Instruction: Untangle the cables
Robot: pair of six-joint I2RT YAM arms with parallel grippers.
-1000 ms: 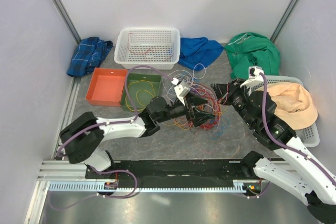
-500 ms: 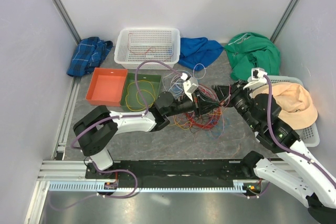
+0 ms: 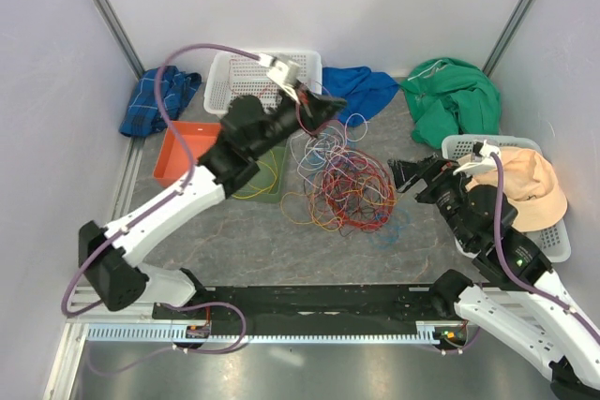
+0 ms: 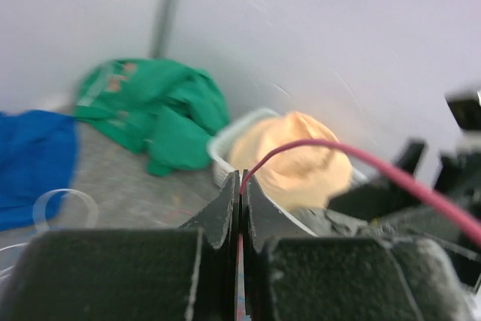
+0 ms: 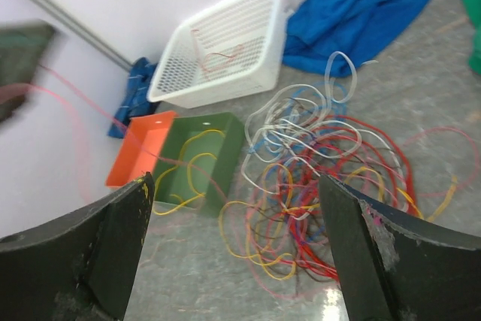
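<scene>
The cables (image 3: 342, 183) lie as a loose tangle of red, yellow, white and blue wires on the grey table (image 3: 281, 245); the right wrist view shows the cables (image 5: 316, 178) just ahead. My left gripper (image 3: 328, 103) is raised high near the white basket, shut on a single red cable (image 4: 323, 145) pinched between its jaws. That strand arcs away to the right from the left gripper (image 4: 240, 184). My right gripper (image 3: 399, 176) stands open at the tangle's right edge, holding nothing. In its own view the right gripper (image 5: 240, 249) has fingers (image 5: 113, 253) spread wide.
A white basket (image 3: 264, 81) stands at the back. An orange bin (image 3: 187, 152) and a green bin (image 3: 261, 168) holding yellow wire sit to the left. Plaid (image 3: 159, 98), blue (image 3: 356, 91) and green (image 3: 455, 96) cloths lie behind. A basket with peach cloth (image 3: 520, 185) stands right.
My left gripper shut on a red cable that my right gripper held up above the table and swung up and back-left with it. My right gripper opened and drew back to the right of the tangle.
</scene>
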